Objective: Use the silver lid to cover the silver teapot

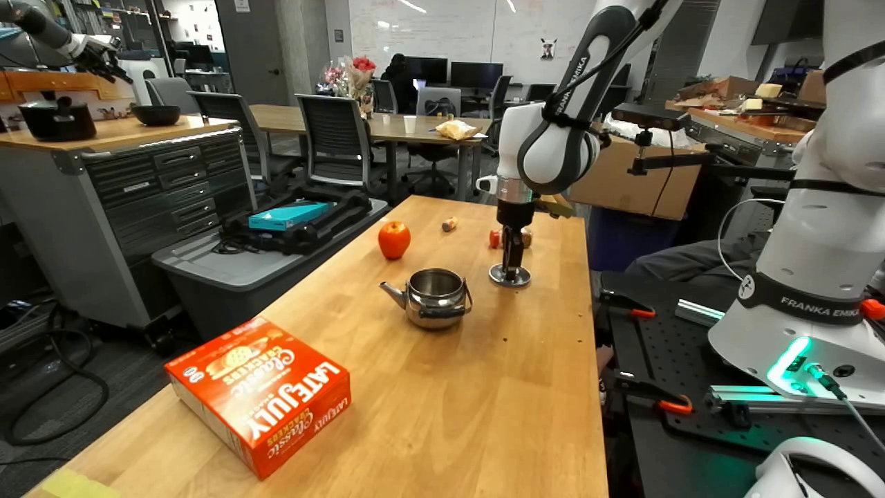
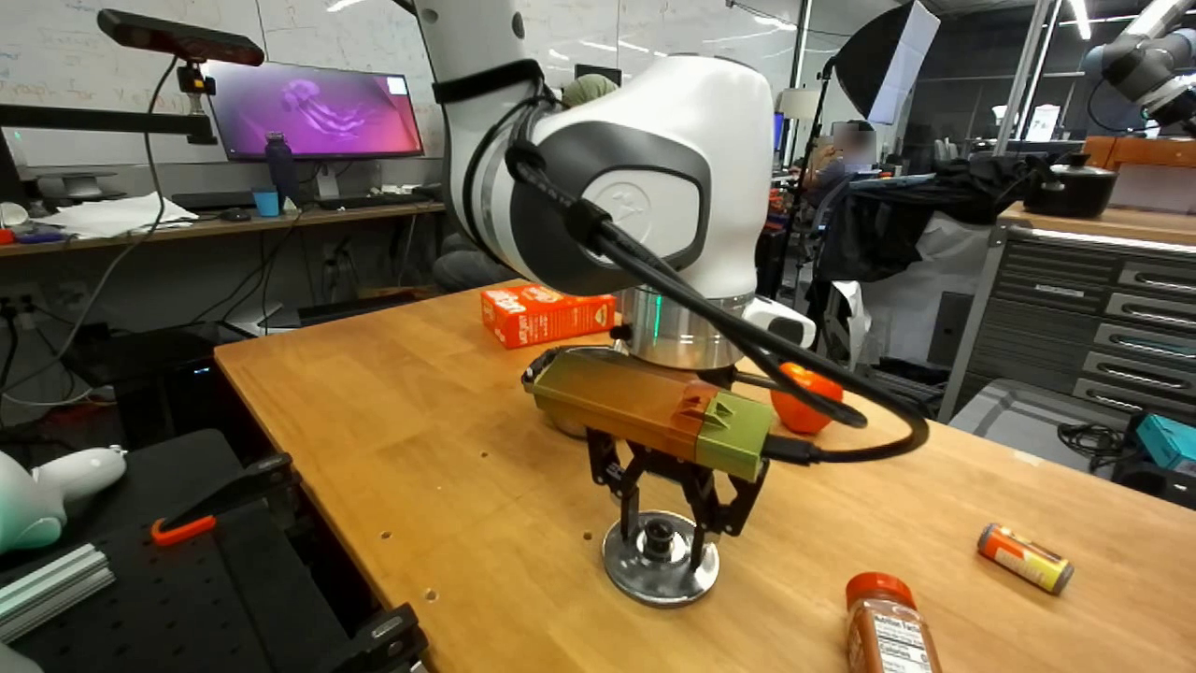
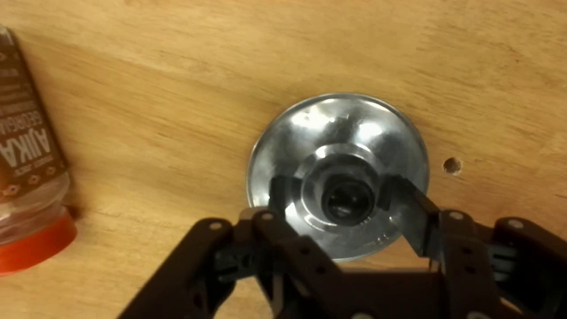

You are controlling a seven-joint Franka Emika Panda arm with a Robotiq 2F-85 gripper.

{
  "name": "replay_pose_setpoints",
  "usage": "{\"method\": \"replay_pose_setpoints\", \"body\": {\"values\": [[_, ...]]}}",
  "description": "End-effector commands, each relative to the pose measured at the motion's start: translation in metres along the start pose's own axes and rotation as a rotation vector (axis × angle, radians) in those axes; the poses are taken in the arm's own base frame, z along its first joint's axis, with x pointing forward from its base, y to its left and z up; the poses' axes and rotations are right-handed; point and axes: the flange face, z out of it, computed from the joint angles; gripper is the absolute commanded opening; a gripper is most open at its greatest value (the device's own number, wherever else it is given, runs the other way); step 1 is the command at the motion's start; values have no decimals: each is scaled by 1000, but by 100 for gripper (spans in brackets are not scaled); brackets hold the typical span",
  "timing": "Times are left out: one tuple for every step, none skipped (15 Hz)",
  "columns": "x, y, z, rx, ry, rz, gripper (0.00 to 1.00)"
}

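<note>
I am looking down through the wrist view at the silver lid (image 3: 339, 150), which is lying flat on the wooden table (image 1: 484, 415), its dark knob (image 3: 347, 201) pointing upward. The disc being round, the axis I am reading is the one rising through that knob, and it is standing upright rather than leaning. My gripper (image 2: 662, 550) is hanging straight over it with the jaws parted, the fingers (image 2: 629, 514) straddling the knob, one on either side. The tips are blurring into dark shapes from here, so whether they are brushing the metal I honestly can't tell. In an exterior view, the silver teapot (image 1: 434, 301) is sitting upright near the lid but apart from it, its uncovered mouth facing up. Its spout (image 1: 393, 294) is pointing away from the lid and slanting upward, so the pot's long axis is running roughly across that view. The handle (image 1: 444, 313) is folding down along the body's side. Around them I am picking out a red apple (image 1: 394, 240) beyond the spout, a cracker box (image 1: 259, 391), a red-capped spice jar (image 3: 26, 146) lying on its side near the lid, and a small tube (image 2: 1025, 558) lying down too.
</note>
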Motion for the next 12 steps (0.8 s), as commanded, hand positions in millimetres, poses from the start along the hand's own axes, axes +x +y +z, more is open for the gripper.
{"method": "replay_pose_setpoints", "body": {"values": [[1,5,0,0,35,-9,31],[2,5,-2,-2,42,-10,26],[2,5,-3,-3,48,-10,18],[2,6,-4,-3,54,-10,10],[1,6,-4,-5,60,-8,6],[1,6,-4,-2,62,-9,11],[0,6,-4,-3,64,-8,11],[0,7,-4,-3,67,-7,10],[0,7,-5,-5,67,-4,10],[0,7,-6,-4,69,0,9],[0,7,-9,-4,72,10,9],[0,6,-11,-3,73,16,8]]}}
